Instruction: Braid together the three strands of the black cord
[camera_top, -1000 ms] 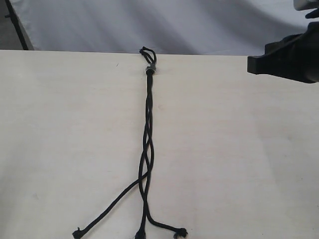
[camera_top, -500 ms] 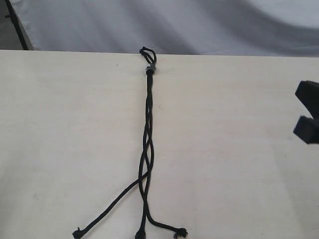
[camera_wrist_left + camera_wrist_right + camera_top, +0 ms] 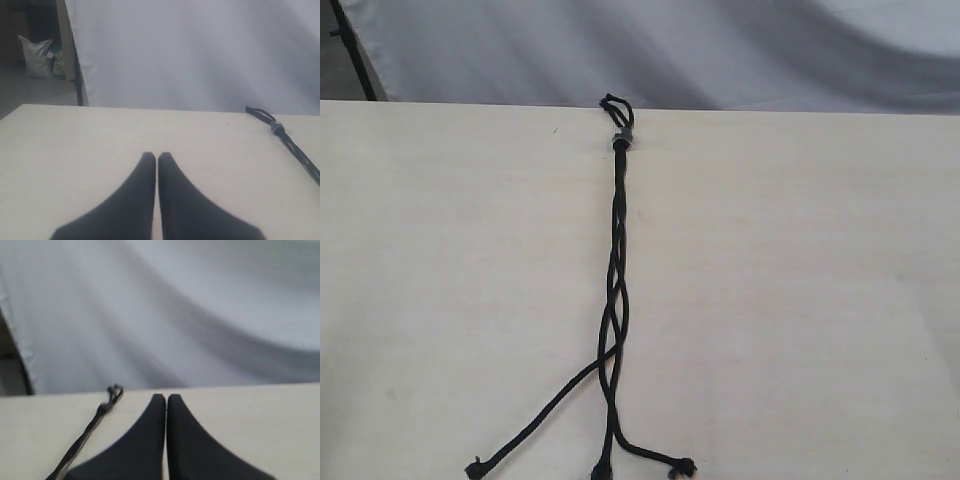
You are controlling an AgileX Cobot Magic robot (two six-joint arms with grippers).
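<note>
The black cord [image 3: 618, 230] lies straight down the middle of the pale table, its small grey band [image 3: 622, 139] and loop at the far edge. Its three strands [image 3: 612, 320] cross loosely partway down, then spread apart into knotted tips near the front edge. Neither gripper shows in the exterior view. In the left wrist view my left gripper [image 3: 157, 158] is shut with nothing in it, and the cord's banded end [image 3: 276, 127] lies off to one side. My right gripper [image 3: 166, 399] is shut and empty too, with the cord's loop end [image 3: 111, 396] beside it.
A white cloth backdrop [image 3: 720, 50] hangs behind the table's far edge. A dark pole [image 3: 355, 55] stands at the back left. The left wrist view shows a pale sack [image 3: 36, 56] on the floor beyond the table.
My right gripper, seen at the right edge of the exterior view earlier, has moved sideways and left that view. The cord has not moved.
</note>
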